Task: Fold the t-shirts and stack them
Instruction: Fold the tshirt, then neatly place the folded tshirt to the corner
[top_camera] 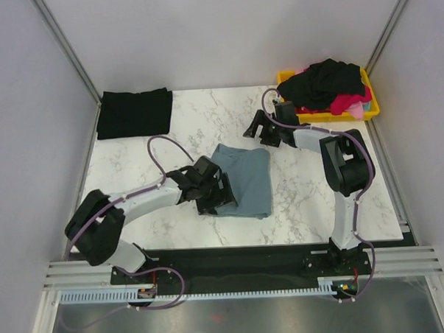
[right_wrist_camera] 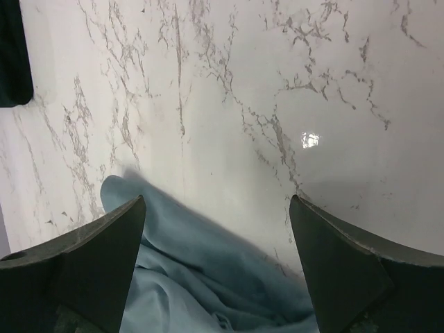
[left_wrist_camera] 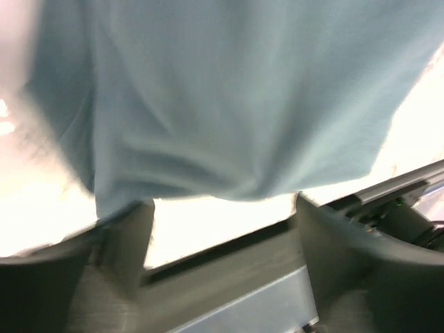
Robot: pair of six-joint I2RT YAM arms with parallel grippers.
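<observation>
A slate blue-grey t-shirt [top_camera: 246, 179] lies folded at the table's middle. My left gripper [top_camera: 217, 195] is open at its near-left edge. In the left wrist view the shirt [left_wrist_camera: 236, 97] fills the top and its hem reaches the fingertips [left_wrist_camera: 135, 218]. My right gripper [top_camera: 259, 128] is open just beyond the shirt's far edge, over bare marble. The right wrist view shows the shirt's [right_wrist_camera: 201, 277] corner below and between its fingers [right_wrist_camera: 114, 243]. A black t-shirt [top_camera: 135, 113] lies folded at the far left. A black shirt [top_camera: 325, 81] and a pink-red one [top_camera: 350, 102] are heaped in the bin.
The yellow plastic bin [top_camera: 375, 110] stands at the far right corner. The white marble table [top_camera: 304, 192] is walled by grey panels left, right and behind. A dark edge of the black shirt [right_wrist_camera: 10, 59] shows at the right wrist view's upper left.
</observation>
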